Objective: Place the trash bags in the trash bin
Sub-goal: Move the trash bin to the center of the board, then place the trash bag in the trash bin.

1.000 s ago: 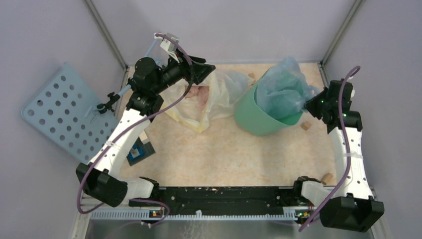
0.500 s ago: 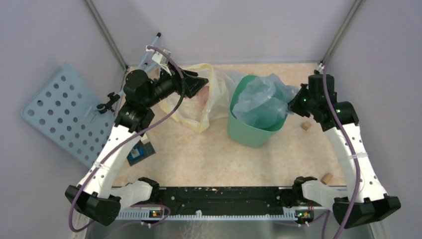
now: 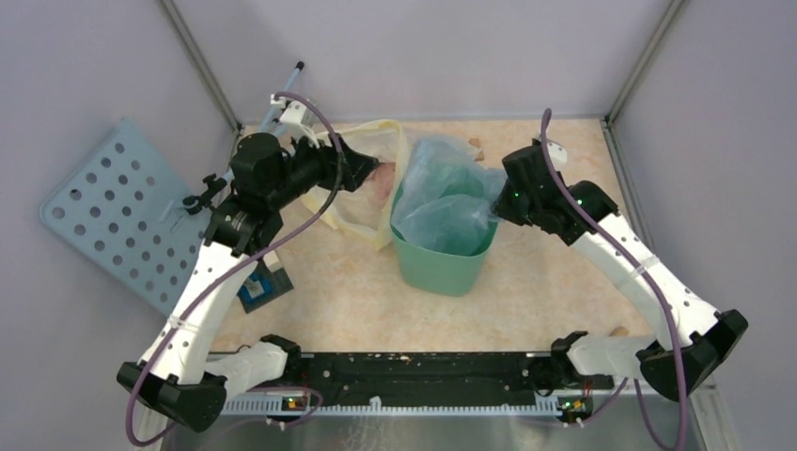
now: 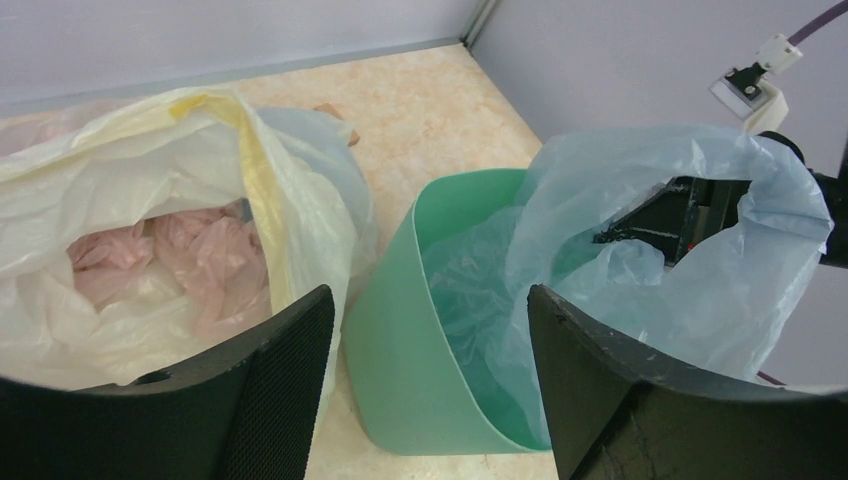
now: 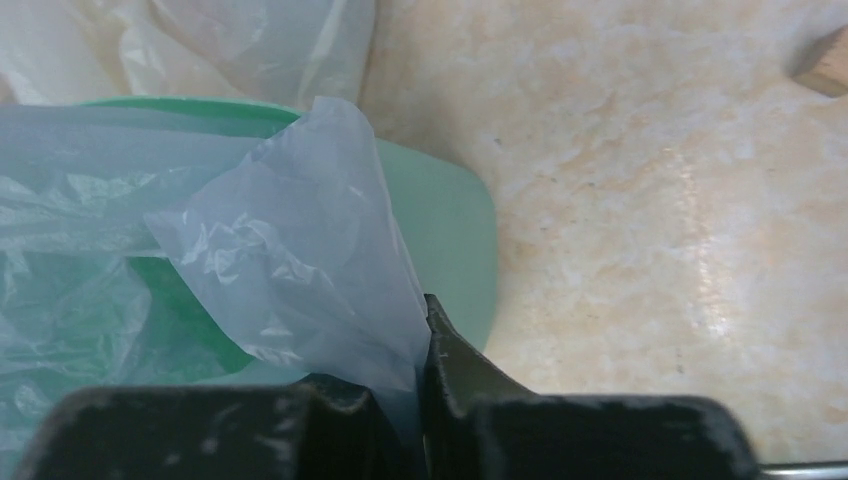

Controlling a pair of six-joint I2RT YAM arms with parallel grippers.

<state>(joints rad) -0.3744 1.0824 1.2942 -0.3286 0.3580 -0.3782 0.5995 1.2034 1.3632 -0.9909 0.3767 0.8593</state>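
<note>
The mint-green trash bin [image 3: 440,266] stands upright mid-table. The pale-blue see-through trash bag [image 3: 440,193] sits inside it, its top billowing above the rim. My right gripper [image 3: 496,200] is shut on the bag's right edge, at the bin's right rim; the pinched film [image 5: 300,260] shows in the right wrist view over the bin [image 5: 450,240]. My left gripper [image 3: 371,171] is open and empty, just left of the bin, over the whitish bag. The left wrist view shows the bin [image 4: 400,350] and blue bag [image 4: 640,250] between its fingers [image 4: 270,390].
A whitish bag with yellow rim [image 3: 371,221] holding pinkish stuff lies left of the bin, also in the left wrist view [image 4: 150,250]. A pale-blue perforated board [image 3: 117,216] leans at far left. A small dark block [image 3: 260,287] and wooden bits [image 3: 617,331] lie on the table.
My right arm has swung left with the bag, and the bin has shifted left and stood up from its tilt. My left gripper has drawn back slightly toward the whitish bag.
</note>
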